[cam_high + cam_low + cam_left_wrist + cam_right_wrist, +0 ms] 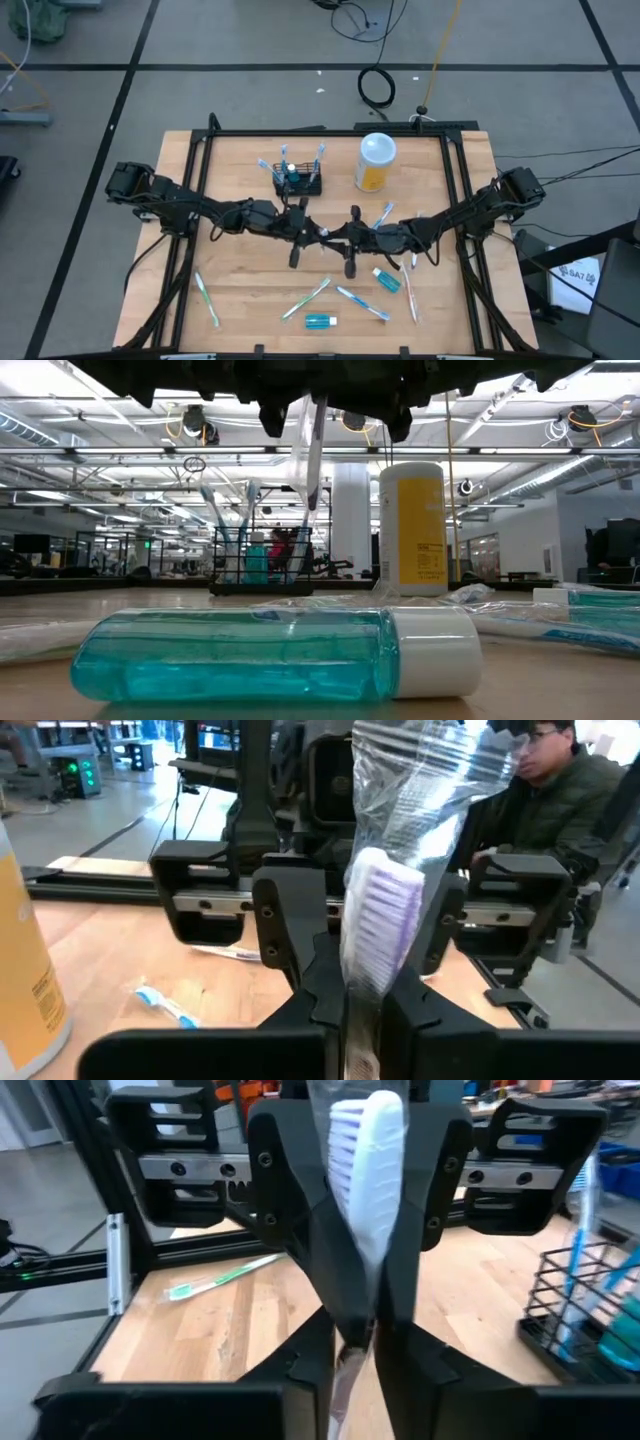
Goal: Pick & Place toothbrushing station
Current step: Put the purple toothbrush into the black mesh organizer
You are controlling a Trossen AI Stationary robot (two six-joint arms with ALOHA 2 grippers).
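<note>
Black slatted station (298, 180) already holds several brushes. Near it, your left claw (362, 1010) and right claw (358, 1330) both pinch one wrapped toothbrush (378, 915); others lie on the table (250, 280) unplaced.

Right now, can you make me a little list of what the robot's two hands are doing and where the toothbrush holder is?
Left gripper: at the table's middle, shut on a wrapped toothbrush
Right gripper: facing it, at the same toothbrush
Toothbrushing station: farther back on the table, upright, with brushes inside
Tall container: standing to the station's right
</note>
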